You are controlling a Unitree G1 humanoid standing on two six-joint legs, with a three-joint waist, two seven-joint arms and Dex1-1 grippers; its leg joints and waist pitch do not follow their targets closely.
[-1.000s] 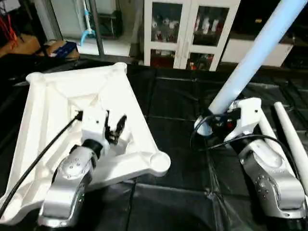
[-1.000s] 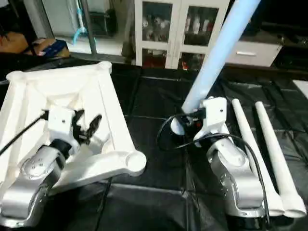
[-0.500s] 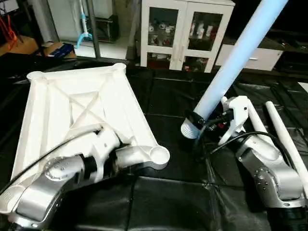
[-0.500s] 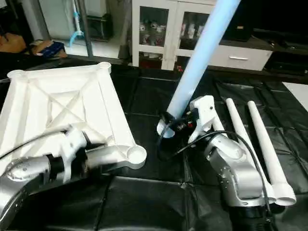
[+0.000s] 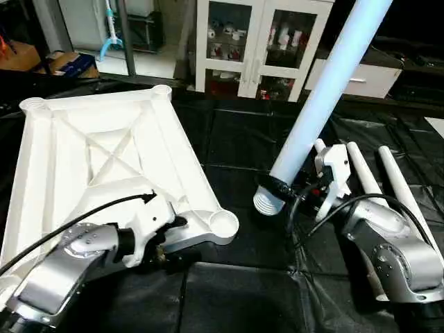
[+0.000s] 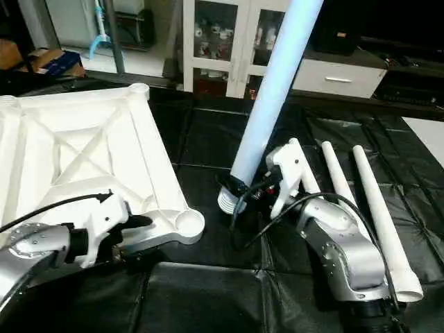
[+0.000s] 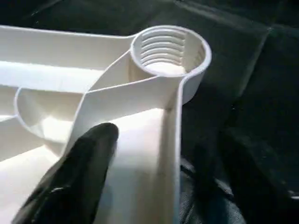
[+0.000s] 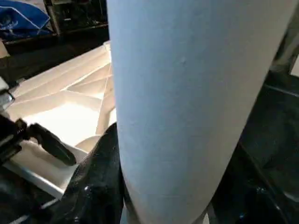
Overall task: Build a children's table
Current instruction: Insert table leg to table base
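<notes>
The table top (image 5: pixel 104 166) is lying upside down on the black-covered worktop (image 5: pixel 236 291), its X-ribbed underside facing up so that the round corner sockets are opening upward and ready to take the legs. The left end effector (image 7: pixel 140 186) is straddling the top's edge wall just behind the near corner socket (image 7: pixel 169 50), with one black finger (image 7: pixel 79 172) inside against the rib and the other outside the wall; its fingers are spread wide and it is hard to say whether they are actually pressing the plastic, but the placement looks meant to steady that corner. The socket is standing empty, its inner threads plainly showing and nothing screwed in. The right end effector (image 5: pixel 305 193) is clenched around a long white leg (image 5: pixel 326 90), gripping it near the ribbed, threaded end (image 5: pixel 267 201) and keeping it tilted, with that end pointing down and hovering just beside the empty socket, apart from it. That pose seems chosen to bring the threads over the opening. Three more legs (image 5: pixel 392 184) are lying side by side on the worktop by the right arm, waiting their turn. In the background a white glass-door cabinet (image 5: pixel 260 41) is holding small items too unclear to name.
</notes>
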